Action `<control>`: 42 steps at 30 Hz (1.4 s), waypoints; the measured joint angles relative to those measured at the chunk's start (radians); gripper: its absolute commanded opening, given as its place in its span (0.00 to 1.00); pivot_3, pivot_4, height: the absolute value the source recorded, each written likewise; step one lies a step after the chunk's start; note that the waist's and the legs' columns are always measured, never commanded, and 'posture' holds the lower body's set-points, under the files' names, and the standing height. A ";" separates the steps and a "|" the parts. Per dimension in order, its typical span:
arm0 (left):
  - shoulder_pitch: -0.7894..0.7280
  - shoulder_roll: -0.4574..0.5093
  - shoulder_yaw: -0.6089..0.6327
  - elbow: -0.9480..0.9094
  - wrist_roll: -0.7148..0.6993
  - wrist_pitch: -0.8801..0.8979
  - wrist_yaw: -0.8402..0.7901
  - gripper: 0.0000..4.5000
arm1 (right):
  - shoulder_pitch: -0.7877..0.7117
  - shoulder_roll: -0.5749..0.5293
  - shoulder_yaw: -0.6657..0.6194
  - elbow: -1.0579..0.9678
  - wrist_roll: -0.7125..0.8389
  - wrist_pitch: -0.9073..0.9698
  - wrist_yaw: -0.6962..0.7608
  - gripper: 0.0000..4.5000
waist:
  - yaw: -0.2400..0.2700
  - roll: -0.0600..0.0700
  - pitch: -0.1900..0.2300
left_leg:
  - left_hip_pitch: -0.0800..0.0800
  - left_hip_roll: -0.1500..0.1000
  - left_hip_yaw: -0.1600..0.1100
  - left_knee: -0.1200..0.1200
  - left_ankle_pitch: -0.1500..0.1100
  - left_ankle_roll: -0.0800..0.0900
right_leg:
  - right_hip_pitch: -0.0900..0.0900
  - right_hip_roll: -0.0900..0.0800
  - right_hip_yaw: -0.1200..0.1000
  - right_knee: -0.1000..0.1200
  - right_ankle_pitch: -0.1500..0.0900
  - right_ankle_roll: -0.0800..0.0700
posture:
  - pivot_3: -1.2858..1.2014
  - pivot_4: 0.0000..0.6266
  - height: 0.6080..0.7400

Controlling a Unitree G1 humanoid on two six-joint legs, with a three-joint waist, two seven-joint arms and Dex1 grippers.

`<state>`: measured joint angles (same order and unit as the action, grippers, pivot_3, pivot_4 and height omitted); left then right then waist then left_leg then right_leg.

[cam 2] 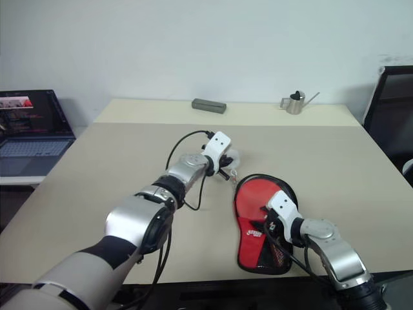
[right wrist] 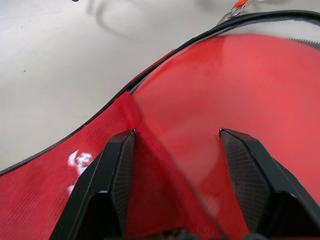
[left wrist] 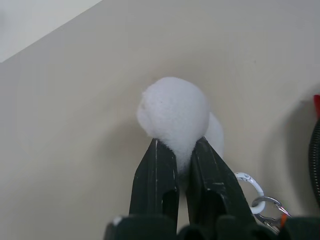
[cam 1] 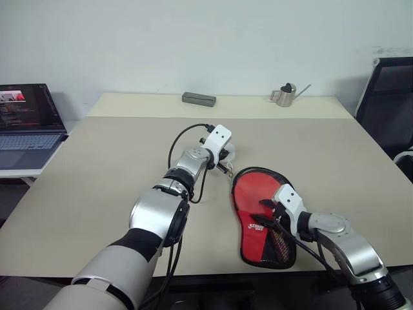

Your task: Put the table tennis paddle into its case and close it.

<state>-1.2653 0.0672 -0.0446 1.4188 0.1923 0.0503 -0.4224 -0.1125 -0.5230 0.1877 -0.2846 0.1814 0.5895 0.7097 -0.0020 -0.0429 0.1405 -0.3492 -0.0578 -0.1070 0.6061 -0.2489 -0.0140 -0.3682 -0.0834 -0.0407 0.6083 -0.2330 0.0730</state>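
Observation:
The case [cam 1: 263, 227], black-edged with a red front panel [right wrist: 55, 185] and a white logo, lies flat near the table's front right. The table tennis paddle is inside it; its smooth red face [cam 1: 257, 186] shows through the open far end, and its handle is hidden. My left gripper [left wrist: 179, 142] is just beyond that end, shut on the zipper's fluffy white charm [left wrist: 172, 112], which a small ring [left wrist: 250, 181] links to the case. My right gripper [right wrist: 175, 132] hovers open over the middle of the case, its fingers either side of the panel's edge.
An open laptop [cam 1: 26, 119] sits on a side table at the left. A grey box [cam 1: 198, 98] and a small metal watering can [cam 1: 284, 95] stand at the table's far edge. A black chair [cam 1: 390, 97] is at the right.

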 measured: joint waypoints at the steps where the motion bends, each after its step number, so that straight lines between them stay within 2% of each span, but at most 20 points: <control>1: -0.003 -0.003 0.000 0.001 0.006 -0.002 0.009 0.00 | 0.010 -0.001 -0.001 -0.010 0.000 0.001 -0.002 0.65 | 0.000 0.000 0.000 | 0.000 0.000 0.000 0.000 0.000 0.000 | 0.000 -0.001 -0.001 0.000 0.000 0.001 | 0.52 0.24 1.00; 5: -0.007 -0.010 0.000 0.001 0.025 -0.017 0.046 0.00 | 0.037 -0.002 -0.002 -0.036 -0.001 0.008 -0.019 0.65 | 0.000 0.000 0.001 | 0.000 0.000 0.000 0.000 0.000 0.000 | 0.000 -0.004 -0.005 0.000 0.003 0.006 | 0.52 0.24 1.00; 19: -0.015 -0.031 -0.034 0.007 0.098 -0.054 0.086 0.00 | 0.088 -0.003 -0.005 -0.103 -0.001 0.027 -0.061 0.65 | 0.001 0.000 0.004 | -0.001 0.001 0.000 0.000 0.000 0.000 | 0.000 -0.005 -0.010 -0.003 0.004 0.008 | 0.52 0.24 1.00; 30: -0.016 -0.021 -0.250 0.007 0.326 -0.222 0.124 0.00 | 0.092 -0.005 -0.007 -0.106 -0.001 0.028 -0.062 0.65 | 0.001 0.001 0.004 | -0.003 0.001 0.000 0.000 0.000 0.000 | 0.000 -0.006 -0.011 -0.006 0.005 0.008 | 0.52 0.24 1.00; 42: -0.026 -0.053 -0.295 0.015 0.379 -0.240 0.182 0.00 | 0.127 -0.021 -0.017 -0.158 0.000 0.046 -0.078 0.65 | 0.005 0.003 0.003 | -0.013 0.002 -0.004 0.000 0.000 0.000 | -0.002 -0.006 -0.023 -0.015 0.008 0.014 | 0.52 0.24 1.00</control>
<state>-1.2918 0.0146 -0.3396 1.4337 0.5710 -0.1899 -0.2401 0.0142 -0.5437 0.1710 -0.4421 0.1811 0.6354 0.6316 0.0030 -0.0395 0.1435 -0.3621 -0.0559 -0.1108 0.6064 -0.2489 -0.0140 -0.3704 -0.0895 -0.0640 0.5936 -0.2248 0.0874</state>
